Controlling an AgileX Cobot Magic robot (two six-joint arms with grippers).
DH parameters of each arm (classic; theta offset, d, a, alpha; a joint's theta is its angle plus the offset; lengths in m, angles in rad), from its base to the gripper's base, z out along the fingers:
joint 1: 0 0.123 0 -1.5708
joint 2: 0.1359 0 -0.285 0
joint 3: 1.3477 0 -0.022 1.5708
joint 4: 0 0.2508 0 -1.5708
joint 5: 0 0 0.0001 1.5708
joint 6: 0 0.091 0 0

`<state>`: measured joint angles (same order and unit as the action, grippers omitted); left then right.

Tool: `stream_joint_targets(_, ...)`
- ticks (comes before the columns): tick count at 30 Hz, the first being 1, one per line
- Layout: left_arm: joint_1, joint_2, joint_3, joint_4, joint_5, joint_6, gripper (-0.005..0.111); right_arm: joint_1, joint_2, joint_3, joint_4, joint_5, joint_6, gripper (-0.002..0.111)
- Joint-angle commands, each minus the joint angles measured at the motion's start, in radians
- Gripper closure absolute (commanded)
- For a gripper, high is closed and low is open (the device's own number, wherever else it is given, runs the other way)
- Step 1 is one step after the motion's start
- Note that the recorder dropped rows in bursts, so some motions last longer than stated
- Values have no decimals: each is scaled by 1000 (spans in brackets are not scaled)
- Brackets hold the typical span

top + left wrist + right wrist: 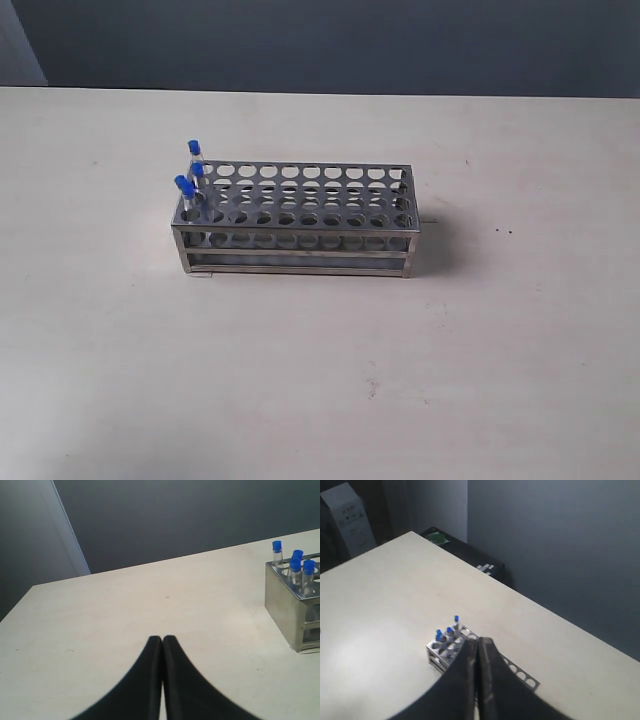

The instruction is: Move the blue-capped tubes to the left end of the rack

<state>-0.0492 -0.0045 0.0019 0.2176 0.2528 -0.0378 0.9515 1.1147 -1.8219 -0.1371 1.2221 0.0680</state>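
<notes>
1. Tubes (188,190) with blue caps, four in all, stood clustered in the holes at the left end of the steel rack (295,230), which sat on the pale table (320,380).
2. Left gripper (162,639) was clenched with nothing between its fingers, low over the table and well apart from the rack.
3. Right gripper (479,642) was likewise pressed closed and empty, well above the rack.

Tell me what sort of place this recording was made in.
Probably a lab-style robot test bench: a steel test tube rack holding blue-capped tubes stands on a plain pale table, with a bare dark wall behind.
</notes>
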Motion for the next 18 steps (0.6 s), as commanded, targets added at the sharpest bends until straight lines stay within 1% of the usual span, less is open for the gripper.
stream_joint_targets(1,-6,4,-2,4,-13,-3,106,-71,-178,260,-62,-103,1,109)
stream_joint_targets(3,-6,4,-2,4,-13,-3,106,-164,-268,429,-44,-245,1,109)
stream_joint_targets(8,-6,4,-2,4,-13,-3,106,-434,-536,976,29,-651,-48,109)
stream_joint_targets(11,-6,4,-2,4,-13,-3,106,-555,-693,1277,63,-858,-55,109)
stream_joint_targets(15,-6,4,-2,4,-13,-3,106,-663,-897,1618,97,-1128,-55,109)
stream_joint_targets(18,-6,4,-2,4,-13,-3,106,-722,-1023,1773,137,-1195,-55,109)
